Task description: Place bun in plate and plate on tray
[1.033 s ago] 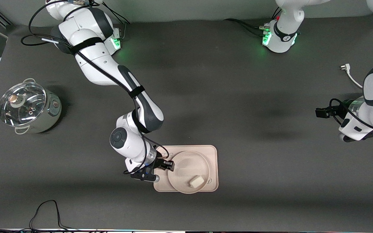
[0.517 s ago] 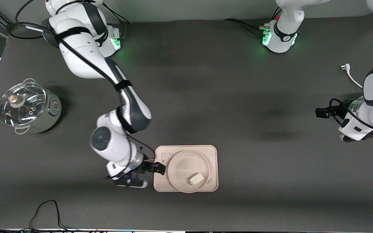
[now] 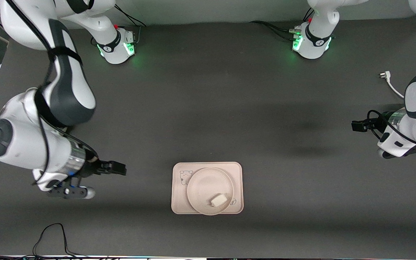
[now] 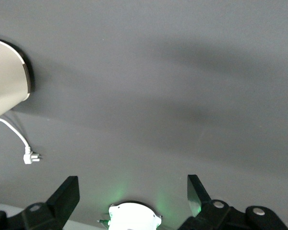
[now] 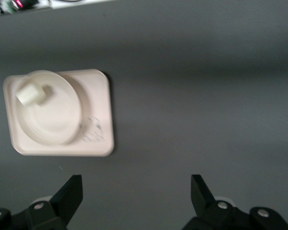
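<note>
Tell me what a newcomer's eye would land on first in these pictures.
First, the cream-beige rectangular tray near the front camera, carrying the round cream plate with the small white bun in it. Next, the right gripper, jaws open, over bare table toward the right arm's end. The left gripper, also open, waits at the left arm's end.

Bun (image 3: 219,200) lay in plate (image 3: 209,189) at its 5 o'clock edge; plate sat on tray (image 3: 238,169). Bear drawing (image 3: 183,177) showed at plate's 10 o'clock.
</note>
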Controlling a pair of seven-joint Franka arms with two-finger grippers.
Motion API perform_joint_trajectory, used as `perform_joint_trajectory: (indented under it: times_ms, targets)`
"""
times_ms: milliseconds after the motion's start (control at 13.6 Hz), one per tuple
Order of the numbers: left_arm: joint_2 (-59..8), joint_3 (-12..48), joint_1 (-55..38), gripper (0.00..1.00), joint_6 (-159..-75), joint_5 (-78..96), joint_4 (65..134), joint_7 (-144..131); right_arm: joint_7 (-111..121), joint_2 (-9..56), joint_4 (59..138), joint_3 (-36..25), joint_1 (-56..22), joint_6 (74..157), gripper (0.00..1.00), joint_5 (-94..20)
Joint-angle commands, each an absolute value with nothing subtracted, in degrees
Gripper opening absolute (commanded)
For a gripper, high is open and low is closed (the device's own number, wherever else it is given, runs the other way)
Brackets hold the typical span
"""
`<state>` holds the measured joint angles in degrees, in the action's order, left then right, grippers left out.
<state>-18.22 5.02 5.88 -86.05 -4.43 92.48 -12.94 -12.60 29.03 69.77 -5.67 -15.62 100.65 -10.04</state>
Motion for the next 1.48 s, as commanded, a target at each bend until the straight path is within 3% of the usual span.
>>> perform_joint_trajectory:
  times_ms: [0, 221, 590, 1402]
  targets:
    - [-14.43, 5.10, 4.40, 1.00, -87.18, -4.66, 92.99, -13.10, -10.28, 11.39, 91.00, -8.08, -16.44, 101.78, 1.00, -7.39]
    - [-9.42, 5.01, 4.66, 1.00, -87.71, -4.40, 92.99, -12.31, -10.37, 2.22, 100.78, -9.84, -16.44, 102.48, 1.00, -2.39]
    - [-1.24, 5.01, 4.13, 1.00, -85.95, -3.96, 93.86, -12.22, -10.81, -6.93, 107.93, -11.87, -16.61, 101.60, 1.00, -0.54]
    - [-1.41, 8.88, 8.97, 1.00, -86.40, -2.02, 91.76, -8.53, -11.16, -6.94, 107.05, -12.04, -16.35, 100.28, 1.00, -0.18]
